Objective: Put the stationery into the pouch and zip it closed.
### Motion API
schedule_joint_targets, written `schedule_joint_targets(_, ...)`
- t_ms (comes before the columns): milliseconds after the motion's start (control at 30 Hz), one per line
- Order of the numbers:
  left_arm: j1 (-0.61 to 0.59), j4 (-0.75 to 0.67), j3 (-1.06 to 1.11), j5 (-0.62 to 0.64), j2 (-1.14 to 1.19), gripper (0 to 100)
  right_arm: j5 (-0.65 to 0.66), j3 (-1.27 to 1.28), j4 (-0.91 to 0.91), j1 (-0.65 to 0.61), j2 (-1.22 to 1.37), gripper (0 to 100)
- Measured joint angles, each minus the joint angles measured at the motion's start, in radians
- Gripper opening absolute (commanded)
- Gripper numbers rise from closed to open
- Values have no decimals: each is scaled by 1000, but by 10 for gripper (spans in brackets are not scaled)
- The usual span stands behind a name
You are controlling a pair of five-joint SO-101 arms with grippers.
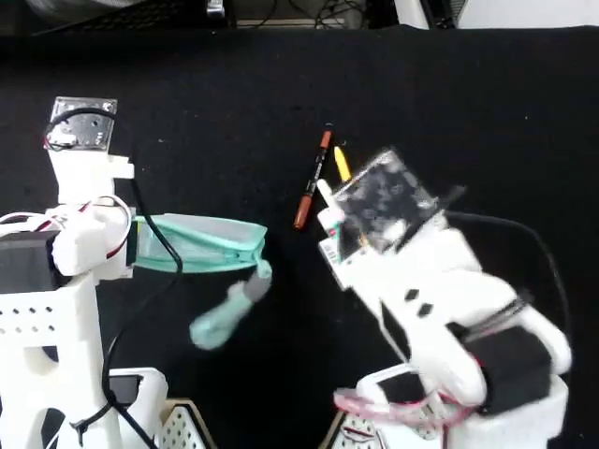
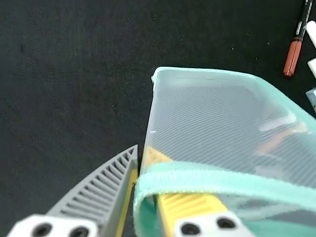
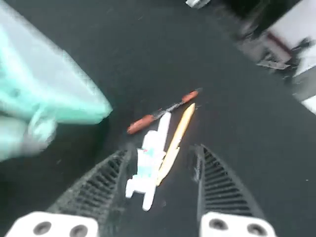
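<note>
A: Your left gripper [image 2: 142, 154] is pinching the see-through mint-green pouch [image 2: 217, 123]. Its yellow finger [image 2: 185, 205] is inside the pouch. Its grey ribbed finger [image 2: 106, 190] is outside. The pouch's wall is squeezed between them.

B: So the pouch's mouth is open where that finger goes in. In the high view the pouch sticks out from your left arm [image 1: 80, 243], on the left side of the frame, and points toward the middle.

A: Your right gripper [image 3: 160, 153] is spread wide and holds nothing. Its two dark ribbed fingers [image 3: 222, 182] are on either side of a white stick-shaped thing [image 3: 148, 170] and a thin yellow pen [image 3: 177, 136]. Those two lie side by side on the black table cloth [image 1: 187, 94].

B: Just past them lies a thin marker with orange-brown ends [image 3: 158, 116]. In the high view all three sit a bit above the middle of the frame, right at the tip of your right arm [image 1: 440, 290]. They are on the cloth, outside the pouch and to its right.

A: In the high view, look just below the pouch's right corner. There is a stubby mint and grey thing [image 1: 229, 309]. It is too blurry to tell what it is.
</note>
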Motion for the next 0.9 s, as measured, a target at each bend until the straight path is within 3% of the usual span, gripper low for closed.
schedule_joint_targets(200,-58,0,5,-26,0,30,-32,362,-347,144,193,125)
schedule_joint_targets(367,-78,0,34,-26,-5,30,-71,608,-612,152,361,134)
schedule_joint_targets(700,-77,0,34,-26,-3,30,-74,678,-681,-15,597,132)
schedule_joint_targets(900,-72,0,34,-26,-5,30,-77,687,-707,-18,657,131)
